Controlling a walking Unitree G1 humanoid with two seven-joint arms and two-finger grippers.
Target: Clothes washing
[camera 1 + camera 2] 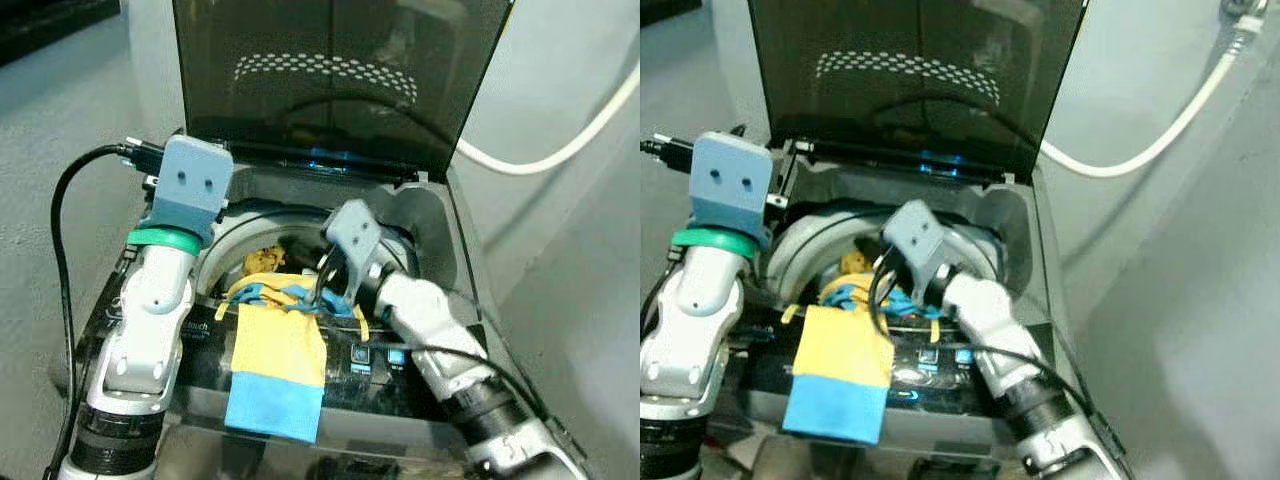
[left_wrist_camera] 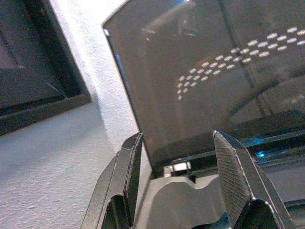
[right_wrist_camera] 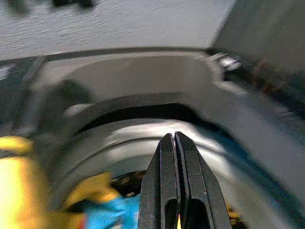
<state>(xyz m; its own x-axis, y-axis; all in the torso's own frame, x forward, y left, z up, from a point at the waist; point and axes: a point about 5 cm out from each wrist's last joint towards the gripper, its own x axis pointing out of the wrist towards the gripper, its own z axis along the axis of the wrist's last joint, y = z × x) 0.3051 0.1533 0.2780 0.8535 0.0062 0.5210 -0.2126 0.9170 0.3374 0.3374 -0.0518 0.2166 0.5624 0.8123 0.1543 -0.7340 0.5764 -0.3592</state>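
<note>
Top-loading washing machine (image 1: 455,250) with its dark lid (image 1: 330,80) raised, seen from the head camera. A yellow-and-blue garment (image 1: 275,365) hangs over the front rim of the tub opening (image 1: 235,250), its blue hem draped down across the control panel (image 1: 375,360) and its upper part, with blue and yellow straps, gathered at the mouth of the drum. The cloth looks soft, light and limp; it should bunch and slide rather than hold shape, so the gathered fabric at the rim is judged the better place to take hold than the loose hanging hem. The right gripper (image 3: 175,191) sits at the tub opening just over the gathered straps, its fingers pressed together; whether a thin strap is pinched between them cannot be told, as the wrist view is blurred. The left gripper (image 2: 183,191) is raised beside the left of the tub, its fingers apart and holding nothing, pointing toward the lid. A patterned yellow item (image 1: 265,260) lies deeper in the drum, mostly hidden. A white hose (image 1: 560,150) crosses the wall behind.
</note>
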